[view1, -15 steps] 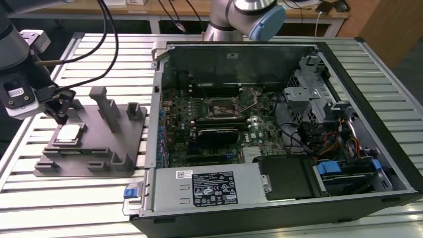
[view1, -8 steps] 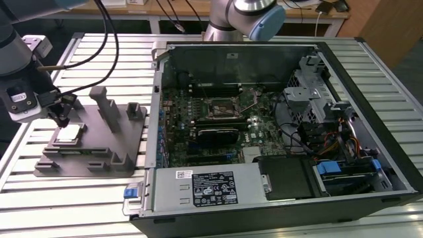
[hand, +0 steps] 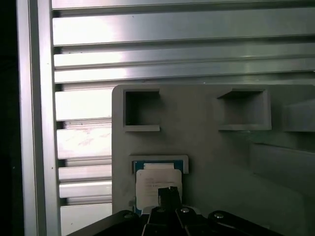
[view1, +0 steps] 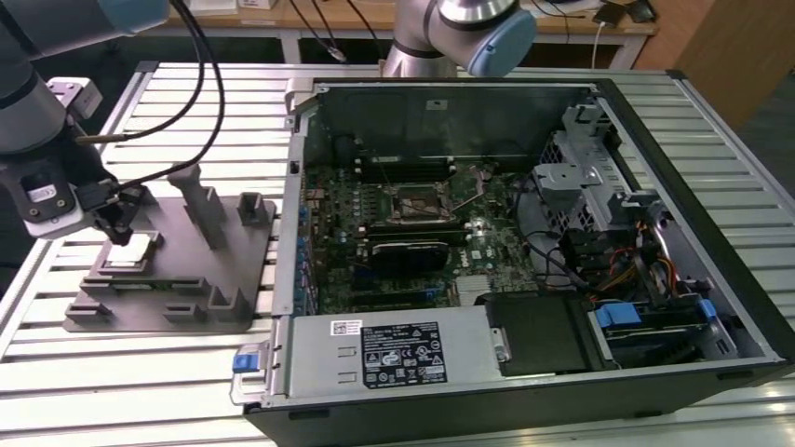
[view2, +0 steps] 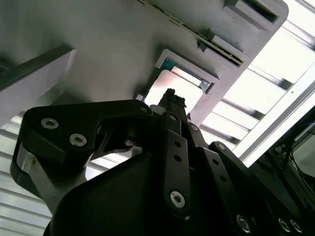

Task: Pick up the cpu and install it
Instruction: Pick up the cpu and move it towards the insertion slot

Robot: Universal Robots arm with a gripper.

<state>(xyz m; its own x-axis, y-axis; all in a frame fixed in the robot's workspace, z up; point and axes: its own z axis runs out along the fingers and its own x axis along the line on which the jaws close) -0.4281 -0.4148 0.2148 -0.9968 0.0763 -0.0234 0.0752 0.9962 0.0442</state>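
One gripper [view1: 121, 233], fingers drawn together to a narrow tip with nothing held, hangs directly over the cpu [view1: 130, 252]. Cpu lies flat in a corner pocket of the grey fixture plate [view1: 174, 303] on the slatted table [view1: 186, 102], at the exterior view's left, well apart from the open computer case [view1: 677, 196]. Both wrist views place the tip over the cpu's pale top; contact cannot be told.

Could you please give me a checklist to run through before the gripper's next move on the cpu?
1. cpu lying flat in its recess on the grey fixture: ok.
2. gripper lined up over the cpu: ok.
3. gripper touching the cpu: cannot tell.
4. socket on the motherboard uncovered and ready: cannot tell.
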